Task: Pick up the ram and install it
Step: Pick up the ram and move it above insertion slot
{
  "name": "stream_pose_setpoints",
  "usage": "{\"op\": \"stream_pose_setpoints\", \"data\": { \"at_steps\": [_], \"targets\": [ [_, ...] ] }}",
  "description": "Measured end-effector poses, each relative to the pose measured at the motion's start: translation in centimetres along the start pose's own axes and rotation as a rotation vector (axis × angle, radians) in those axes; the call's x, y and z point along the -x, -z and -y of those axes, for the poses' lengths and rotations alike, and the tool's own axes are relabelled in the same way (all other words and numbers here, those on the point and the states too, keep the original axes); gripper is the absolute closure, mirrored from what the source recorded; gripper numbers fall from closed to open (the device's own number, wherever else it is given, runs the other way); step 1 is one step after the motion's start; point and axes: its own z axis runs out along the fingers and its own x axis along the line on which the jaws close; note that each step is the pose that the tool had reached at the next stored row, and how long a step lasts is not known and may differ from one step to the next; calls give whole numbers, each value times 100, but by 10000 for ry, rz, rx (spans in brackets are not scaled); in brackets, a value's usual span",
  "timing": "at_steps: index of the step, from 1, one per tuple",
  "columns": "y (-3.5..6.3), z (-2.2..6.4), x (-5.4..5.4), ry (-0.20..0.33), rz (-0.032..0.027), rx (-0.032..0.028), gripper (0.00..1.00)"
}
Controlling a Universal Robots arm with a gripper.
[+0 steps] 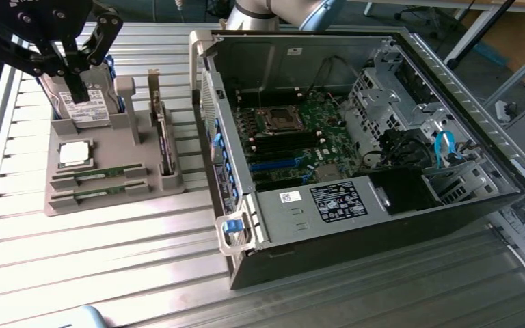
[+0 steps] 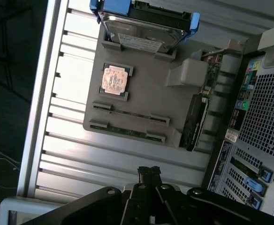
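Observation:
Two ram sticks, thin green boards, lie edge-up in the slots of a grey holder [image 1: 117, 205], one [image 1: 98, 173] behind the other [image 1: 98, 194]. The wrist view looks down on the same two sticks [image 2: 130, 114] [image 2: 127, 132]. My black gripper [image 1: 81, 94] hangs high above the holder, in front of the hard drive in the exterior view, well clear of the sticks. Its fingertips [image 2: 148, 171] are pressed together with nothing between them. The open computer case [image 1: 354, 225] lies at the exterior view's right with its motherboard [image 1: 303, 137] exposed.
The holder also carries a hard drive [image 1: 85, 108] in a blue frame, a square silver processor [image 1: 74, 154] and an upright expansion card [image 1: 162, 147]. All of it rests on a ribbed metal table [image 1: 107, 260]. The case's rear panel [image 2: 261, 117] stands beside the holder.

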Motion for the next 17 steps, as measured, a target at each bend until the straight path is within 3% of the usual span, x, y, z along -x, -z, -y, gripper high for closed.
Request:
{"op": "stream_pose_setpoints", "data": {
  "at_steps": [17],
  "targets": [
    [0,0,0,486,-3,-222,90]
  ]
}}
